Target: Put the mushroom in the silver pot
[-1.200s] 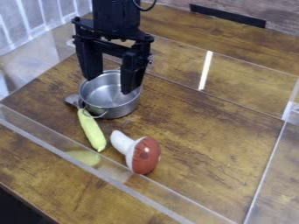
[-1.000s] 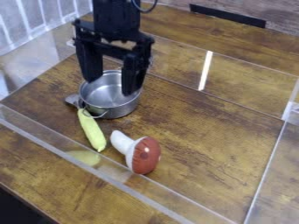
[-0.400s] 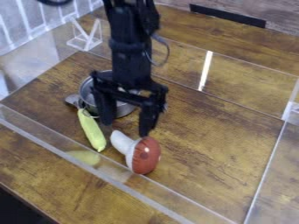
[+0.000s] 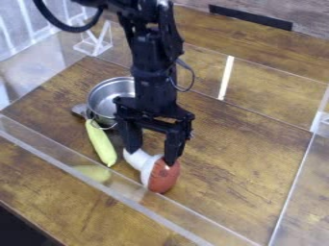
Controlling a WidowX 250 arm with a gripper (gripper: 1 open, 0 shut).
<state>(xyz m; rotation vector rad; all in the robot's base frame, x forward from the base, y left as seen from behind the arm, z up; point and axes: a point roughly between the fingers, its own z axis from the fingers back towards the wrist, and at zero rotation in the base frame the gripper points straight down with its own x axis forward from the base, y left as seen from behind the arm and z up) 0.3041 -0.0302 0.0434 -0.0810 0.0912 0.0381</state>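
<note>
The mushroom (image 4: pixel 160 176) lies on the wooden table near the front, white stem pointing left, reddish-brown cap to the right. My gripper (image 4: pixel 154 152) hangs straight above it, open, one black finger (image 4: pixel 133 149) by the stem and the other over the cap. Nothing is held between the fingers. The silver pot (image 4: pixel 107 98) stands behind and to the left of the gripper, partly hidden by the arm; what I see of its inside holds nothing.
A long yellow-green vegetable (image 4: pixel 100 141) lies just left of the mushroom, in front of the pot. A clear plastic wall (image 4: pixel 77 163) runs along the front and the sides of the table. A white rack (image 4: pixel 92 39) stands at the back left.
The arm has swung from over the pot forward and down to the mushroom. The fingers stayed open. The mushroom has shifted slightly; pot and vegetable have not moved.
</note>
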